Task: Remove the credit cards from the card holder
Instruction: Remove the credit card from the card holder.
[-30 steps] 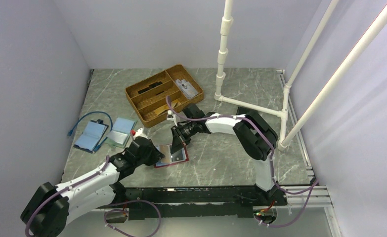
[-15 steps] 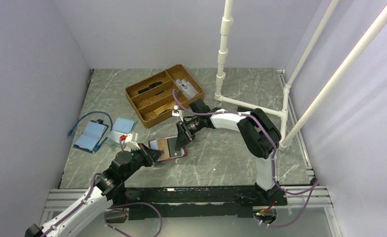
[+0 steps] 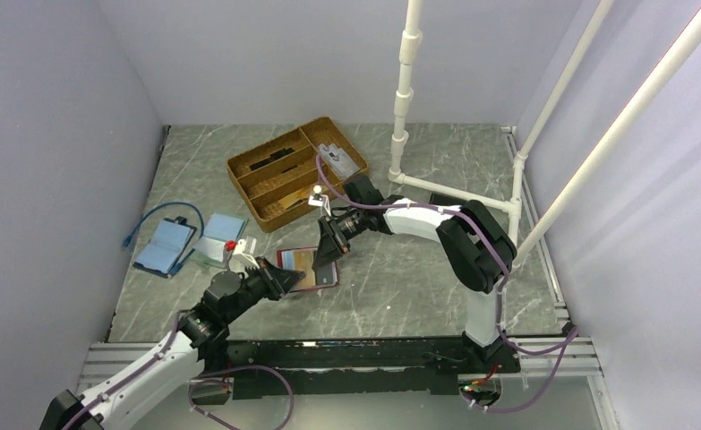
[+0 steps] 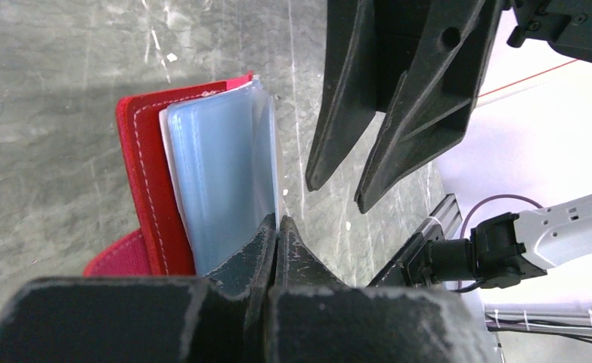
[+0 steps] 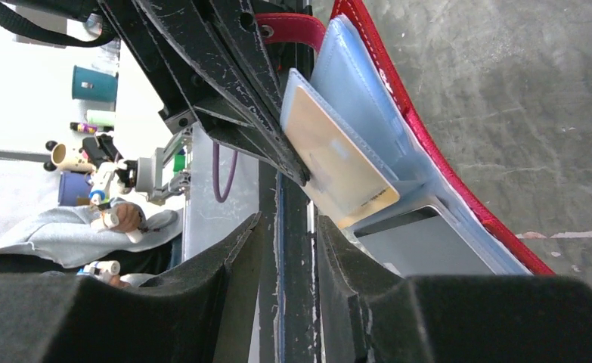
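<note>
The red card holder [image 3: 327, 283] is held open above the table between the arms, its clear pockets [image 4: 217, 170] up. My left gripper [image 4: 278, 224] is shut on the edge of one clear pocket leaf and lifts it. In that leaf sits a gold-tan credit card [image 5: 338, 170]; a silver-grey card [image 5: 429, 246] lies in the pocket below. My right gripper [image 5: 289, 227] stands open just off the gold card's end, with nothing between its fingers [image 4: 398, 98]. From above, the right gripper [image 3: 322, 260] hangs over the holder's right half and the left gripper [image 3: 284, 279] is at its left edge.
A wicker divided tray [image 3: 297, 170] stands behind the holder. A light-blue booklet case [image 3: 163, 246] and a blue cable [image 3: 154, 219] lie at the left. A white pipe frame [image 3: 405, 98] rises at the back right. The metal rail [image 3: 355, 354] runs along the near edge.
My right gripper has opened. The left arm has risen, lifting the pocket leaf, and the holder has shifted slightly.
</note>
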Action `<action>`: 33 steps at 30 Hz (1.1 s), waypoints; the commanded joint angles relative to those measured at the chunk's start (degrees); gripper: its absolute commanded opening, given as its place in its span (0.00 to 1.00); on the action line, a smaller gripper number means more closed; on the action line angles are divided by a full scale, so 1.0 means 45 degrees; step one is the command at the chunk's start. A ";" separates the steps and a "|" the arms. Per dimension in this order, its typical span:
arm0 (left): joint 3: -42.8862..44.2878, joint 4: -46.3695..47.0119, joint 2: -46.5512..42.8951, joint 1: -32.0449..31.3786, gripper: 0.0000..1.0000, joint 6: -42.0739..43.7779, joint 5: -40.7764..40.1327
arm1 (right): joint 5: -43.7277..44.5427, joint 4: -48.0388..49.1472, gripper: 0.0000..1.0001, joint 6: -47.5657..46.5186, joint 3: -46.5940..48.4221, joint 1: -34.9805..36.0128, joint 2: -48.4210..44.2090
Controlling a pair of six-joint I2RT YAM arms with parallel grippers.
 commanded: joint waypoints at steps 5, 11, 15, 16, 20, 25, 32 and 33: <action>-0.0186 0.2347 -0.0222 0.0052 0.00 -0.0348 -0.0092 | 0.1050 -0.1165 0.35 -0.1255 0.0451 -0.0094 -0.0555; -0.0075 0.1448 -0.1261 0.0052 0.00 -0.0270 -0.0282 | 0.0915 -0.1331 0.35 -0.1561 0.0482 -0.0107 -0.0508; -0.0203 0.2133 -0.1109 0.0057 0.00 -0.0384 0.0028 | 0.0053 -0.0586 0.36 -0.0886 0.0288 -0.0107 -0.0444; -0.0208 0.2452 -0.0957 0.0052 0.00 -0.0414 0.0128 | -0.0218 -0.0179 0.36 -0.0565 0.0165 -0.0107 -0.0471; -0.0159 0.3432 -0.0084 0.0052 0.00 -0.0430 0.0496 | -0.0978 0.1135 0.36 0.0493 -0.0210 -0.0107 -0.0642; -0.0192 0.4772 0.0879 0.0054 0.00 -0.0601 0.0848 | -0.1163 0.2219 0.36 0.1447 -0.0526 -0.0112 -0.0738; -0.0236 0.4196 0.0681 0.0069 0.01 -0.0857 0.0501 | -0.1253 0.2949 0.00 0.2170 -0.0685 -0.0126 -0.0690; -0.0226 0.3796 0.0426 0.0071 0.04 -0.0920 0.0361 | -0.1241 0.2922 0.00 0.2130 -0.0679 -0.0138 -0.0670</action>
